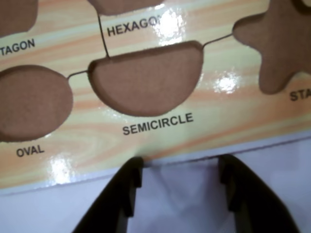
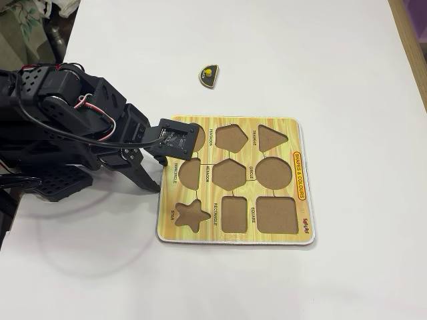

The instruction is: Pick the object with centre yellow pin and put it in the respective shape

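Note:
A small dark semicircle piece with a yellow centre pin [image 2: 208,77] lies on the white table, beyond the far edge of the wooden shape board [image 2: 233,239]; it is out of the wrist view. My gripper [image 2: 150,177] hangs over the board's left edge, next to the empty semicircle cut-out [image 2: 189,173]. In the wrist view the gripper [image 1: 181,162] is open and empty, its two black fingers [image 1: 124,194] over the white table just off the board's edge [image 1: 160,141]. The semicircle cut-out [image 1: 146,80] lies straight ahead of the fingers.
The board's other cut-outs are all empty: oval [image 1: 29,102], star [image 1: 282,43], hexagon [image 2: 229,173], circle [image 2: 275,172], square [image 2: 275,215]. The arm's body [image 2: 60,127] fills the left of the fixed view. A wooden edge [image 2: 415,40] borders the table at right.

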Controlling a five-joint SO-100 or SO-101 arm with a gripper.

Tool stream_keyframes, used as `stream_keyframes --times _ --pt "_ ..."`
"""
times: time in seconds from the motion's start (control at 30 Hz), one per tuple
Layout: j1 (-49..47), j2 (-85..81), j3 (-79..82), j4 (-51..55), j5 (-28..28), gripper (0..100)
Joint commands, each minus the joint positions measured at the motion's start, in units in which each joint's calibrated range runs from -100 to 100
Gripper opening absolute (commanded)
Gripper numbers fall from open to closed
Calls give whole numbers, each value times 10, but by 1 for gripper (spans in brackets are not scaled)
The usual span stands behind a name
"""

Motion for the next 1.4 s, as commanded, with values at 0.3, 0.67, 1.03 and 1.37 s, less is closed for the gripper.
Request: stream_keyframes --times 0.3,0.67,1.03,1.37 --pt "-1 6 3 9 2 19" --pt "-2 6 3 6 -5 19" --pt "-82 17 -79 8 -5 19" --pt "-158 223 -295 17 2 19"
